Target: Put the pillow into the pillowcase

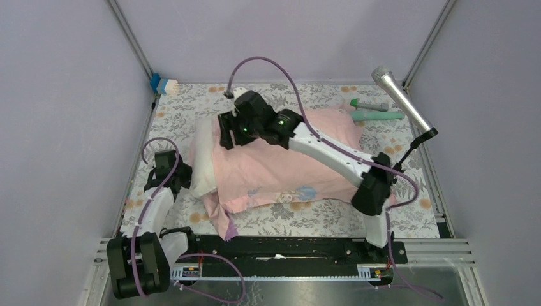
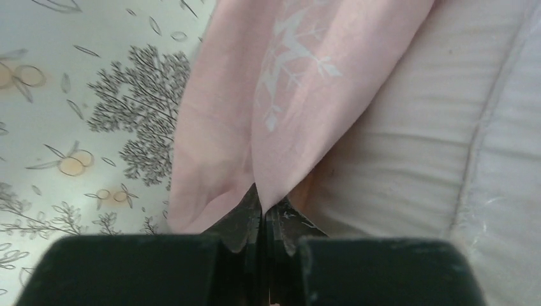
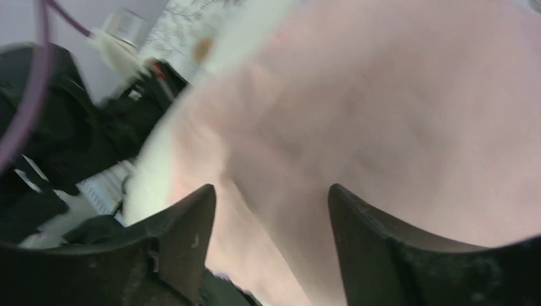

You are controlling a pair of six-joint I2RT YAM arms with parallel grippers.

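Observation:
The pale pink pillowcase (image 1: 281,169) lies over the cream pillow (image 1: 204,159) in the middle of the floral cloth, and the pillow's left end sticks out of it. My left gripper (image 1: 185,175) is at that left end. In the left wrist view the left gripper (image 2: 261,203) is shut on a fold of the pillowcase (image 2: 293,95), with the pillow (image 2: 415,140) just to its right. My right gripper (image 1: 228,137) hovers over the pillowcase's upper left part. In the blurred right wrist view the right gripper (image 3: 269,191) is open, with pink pillowcase (image 3: 383,115) under its spread fingers.
A silver microphone (image 1: 400,99) on a stand leans in at the back right. Green tools (image 1: 376,115) lie behind the pillowcase, and a blue and white object (image 1: 164,85) sits in the back left corner. A black rail (image 1: 287,245) runs along the near edge, and walls enclose three sides.

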